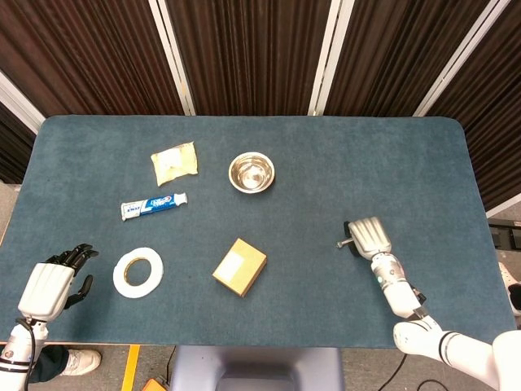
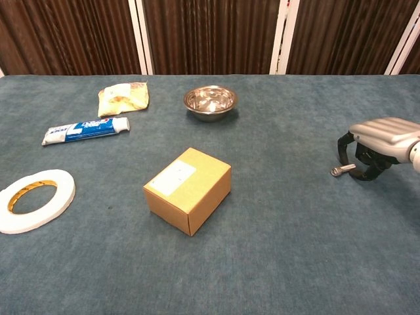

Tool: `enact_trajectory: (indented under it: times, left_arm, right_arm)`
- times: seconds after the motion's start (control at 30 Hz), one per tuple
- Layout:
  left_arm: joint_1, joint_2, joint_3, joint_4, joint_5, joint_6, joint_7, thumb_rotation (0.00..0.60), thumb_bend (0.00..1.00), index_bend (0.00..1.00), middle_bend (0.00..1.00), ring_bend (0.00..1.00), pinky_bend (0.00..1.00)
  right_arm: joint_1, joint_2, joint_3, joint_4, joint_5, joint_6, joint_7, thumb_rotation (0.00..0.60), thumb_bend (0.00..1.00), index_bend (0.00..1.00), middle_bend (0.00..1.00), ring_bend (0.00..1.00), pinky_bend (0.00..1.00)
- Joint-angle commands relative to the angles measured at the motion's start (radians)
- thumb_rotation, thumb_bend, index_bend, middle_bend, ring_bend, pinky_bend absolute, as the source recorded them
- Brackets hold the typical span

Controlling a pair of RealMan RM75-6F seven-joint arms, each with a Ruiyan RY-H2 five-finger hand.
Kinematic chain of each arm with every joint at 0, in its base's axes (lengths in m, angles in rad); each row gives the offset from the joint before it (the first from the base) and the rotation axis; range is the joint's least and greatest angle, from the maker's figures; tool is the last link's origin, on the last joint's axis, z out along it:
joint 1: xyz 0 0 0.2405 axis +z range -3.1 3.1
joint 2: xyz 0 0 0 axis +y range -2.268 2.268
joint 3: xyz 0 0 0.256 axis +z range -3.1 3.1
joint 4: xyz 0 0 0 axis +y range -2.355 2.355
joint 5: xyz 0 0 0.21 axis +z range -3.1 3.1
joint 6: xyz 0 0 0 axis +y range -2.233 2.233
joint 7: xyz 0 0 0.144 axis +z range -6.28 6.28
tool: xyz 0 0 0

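Small silver bolt (image 2: 342, 170) lying flat on blue cloth, right side, under curled fingers.

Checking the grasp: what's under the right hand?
A small metal bolt lies on the table under the right hand; its far end is covered by the fingers.
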Motion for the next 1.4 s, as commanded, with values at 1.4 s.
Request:
enact_trajectory:
  times: [1.4]
  left_arm:
    - [0.001,0.002,0.002,-0.001,0.003,0.002,-0.001,0.600,0.46,0.31,0.25,0.38,0.54]
  right_arm:
    - [0.009,0.014,-0.093,0.008,-0.242,0.265,-0.407,0.600,0.47,0.75,1.00,0.85,0.82]
